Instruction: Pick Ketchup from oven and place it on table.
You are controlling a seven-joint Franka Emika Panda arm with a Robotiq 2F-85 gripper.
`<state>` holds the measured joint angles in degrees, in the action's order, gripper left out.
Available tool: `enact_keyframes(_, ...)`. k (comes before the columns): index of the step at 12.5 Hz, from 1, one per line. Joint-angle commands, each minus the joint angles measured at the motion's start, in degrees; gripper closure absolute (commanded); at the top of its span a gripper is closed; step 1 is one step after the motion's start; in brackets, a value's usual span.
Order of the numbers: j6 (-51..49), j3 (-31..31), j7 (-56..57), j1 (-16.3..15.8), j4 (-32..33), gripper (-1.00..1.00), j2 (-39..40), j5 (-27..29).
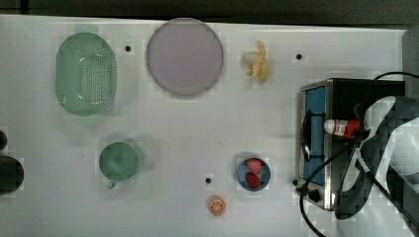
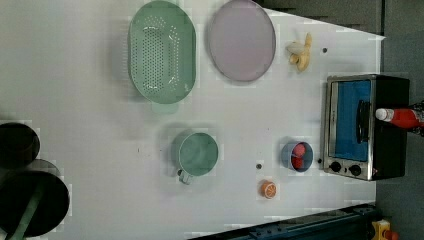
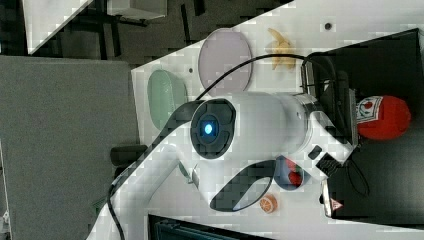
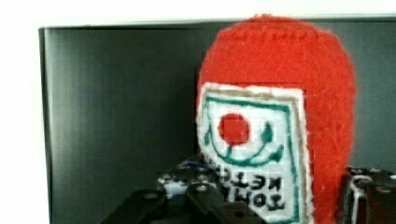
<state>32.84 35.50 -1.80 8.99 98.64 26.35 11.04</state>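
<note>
The ketchup [image 1: 342,127] is a red bottle with a white cap and label. It is held on its side above the black top of the oven [image 1: 346,94], cap pointing toward the oven's front. The oven stands at the top view's right on the white table [image 1: 197,123], its bluish door closed. In the wrist view the ketchup [image 4: 280,116] is held above the dark oven top [image 4: 121,116]. My gripper [image 4: 280,205] straddles the bottle's body, with a finger pressed against each side. From the right view, the white arm reaches over the oven [image 3: 390,190] to the ketchup [image 3: 382,117].
On the table are a green colander [image 1: 86,74], a pale purple plate [image 1: 185,57], a banana [image 1: 259,63], a green mug [image 1: 120,161], a blue bowl of red fruit [image 1: 253,174] near the oven's front, and an orange slice [image 1: 216,206]. Dark pots [image 1: 10,173] sit at the top view's left edge.
</note>
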Motion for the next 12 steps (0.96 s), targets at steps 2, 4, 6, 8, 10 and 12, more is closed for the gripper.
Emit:
enact_keyframes(2,-4.73,-0.25,7.4,-4.44,-6.0,-0.24,-6.78,-3.1)
enact_keyframes(4,-11.31,-1.39,7.64,-7.89,-7.77,-0.24,-9.51,-3.42)
enact_keyframes(6,-17.49,-3.23,7.64,-11.53,-8.46,-0.24,-12.47,-3.53)
enact_keyframes(8,-21.96,-5.41,7.63,-14.61,-8.39,-0.24,-14.97,-3.55)
enact_keyframes(10,-24.98,-8.31,7.23,-16.93,-8.03,-0.24,-16.42,-3.55)
enact_keyframes(12,-26.63,-11.5,7.22,-18.78,-7.3,-0.24,-16.77,-3.55)
